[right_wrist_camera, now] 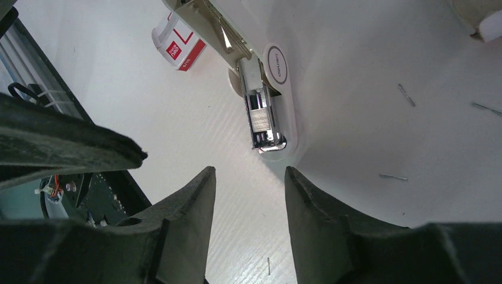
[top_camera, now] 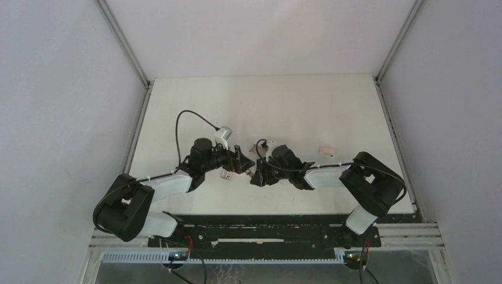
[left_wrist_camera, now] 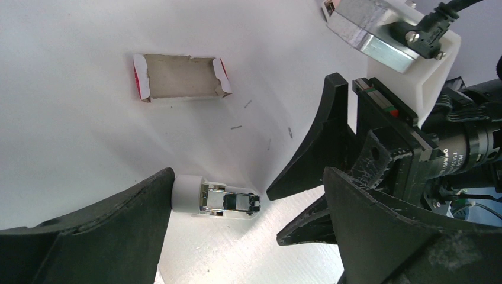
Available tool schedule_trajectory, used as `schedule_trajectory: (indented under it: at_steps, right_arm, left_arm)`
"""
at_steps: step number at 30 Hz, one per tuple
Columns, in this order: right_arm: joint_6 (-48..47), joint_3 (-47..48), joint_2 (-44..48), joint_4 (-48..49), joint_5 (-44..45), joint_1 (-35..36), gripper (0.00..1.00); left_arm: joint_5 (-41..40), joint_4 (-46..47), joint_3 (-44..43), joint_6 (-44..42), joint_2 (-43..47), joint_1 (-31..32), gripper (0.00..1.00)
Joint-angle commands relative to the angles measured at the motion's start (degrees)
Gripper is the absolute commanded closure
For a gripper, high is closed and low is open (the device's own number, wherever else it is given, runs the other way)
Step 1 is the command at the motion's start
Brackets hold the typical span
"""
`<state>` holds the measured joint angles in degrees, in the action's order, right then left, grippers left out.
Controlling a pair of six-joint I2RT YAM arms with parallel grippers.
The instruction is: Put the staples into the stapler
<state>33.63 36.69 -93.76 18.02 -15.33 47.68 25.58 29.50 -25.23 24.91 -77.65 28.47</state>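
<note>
The white stapler [right_wrist_camera: 273,103] lies open on the table, its top arm [right_wrist_camera: 204,21] swung back. A ribbed silver strip, apparently staples [right_wrist_camera: 258,118], sits in its metal channel. My right gripper [right_wrist_camera: 248,174] hovers just short of the stapler's front end, open with only bare table between its fingers. In the left wrist view the stapler [left_wrist_camera: 219,201] lies between the wide-open fingers of my left gripper [left_wrist_camera: 248,177], its white end against the left finger [left_wrist_camera: 118,225]. The right gripper's fingers [left_wrist_camera: 319,148] point at it from the other side. From above, both grippers [top_camera: 244,161] [top_camera: 256,174] meet mid-table and hide the stapler.
An empty cardboard tray with red ends [left_wrist_camera: 180,77] lies beyond the stapler. A red-and-white staple box [right_wrist_camera: 177,44] sits beside the stapler's arm. Loose staples [right_wrist_camera: 393,176] are scattered around. A small pale object [top_camera: 327,151] lies to the right. The table's near edge [top_camera: 272,214] is close behind.
</note>
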Motion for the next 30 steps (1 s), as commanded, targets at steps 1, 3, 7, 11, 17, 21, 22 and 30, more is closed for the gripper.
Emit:
schedule_trajectory:
  at_steps: [1, 3, 7, 11, 17, 21, 22, 30]
  right_arm:
    - [1.1, 2.0, -0.8, 3.7, -1.3, 0.4, 0.57]
    - [1.3, 2.0, -1.1, 3.8, -1.4, 0.5, 0.57]
    - [1.7, 2.1, -2.6, 4.6, -1.5, 0.4, 0.60]
    - [2.0, 2.5, -3.8, 4.9, -0.9, 0.4, 0.62]
    - [2.1, 2.5, -4.8, 4.6, -0.1, -0.2, 0.63]
    - [2.2, 2.5, -5.2, 4.7, 0.1, -0.6, 0.64]
    - [2.2, 2.5, -5.2, 4.7, 0.2, -0.7, 0.64]
    - [2.5, 2.5, -6.1, 5.1, 0.5, -1.3, 0.65]
  left_arm:
    - [1.1, 3.3, -1.3, 0.4, 0.4, 0.6, 0.03]
    - [0.9, 3.4, -0.9, 0.5, 0.4, 1.1, 0.03]
    - [0.2, 3.8, -0.9, 0.8, -0.2, 2.0, 0.03]
    - [0.3, 4.9, -0.4, 1.2, -0.6, 3.4, 0.03]
    - [-0.3, 4.9, 0.0, 1.6, -1.1, 5.3, 0.03]
    - [-0.9, 5.6, 0.5, 2.6, -1.4, 7.2, 0.03]
    - [-1.2, 5.8, 0.7, 2.9, -1.4, 7.6, 0.03]
    - [-2.1, 8.2, 2.9, 4.2, -0.8, 9.9, 0.03]
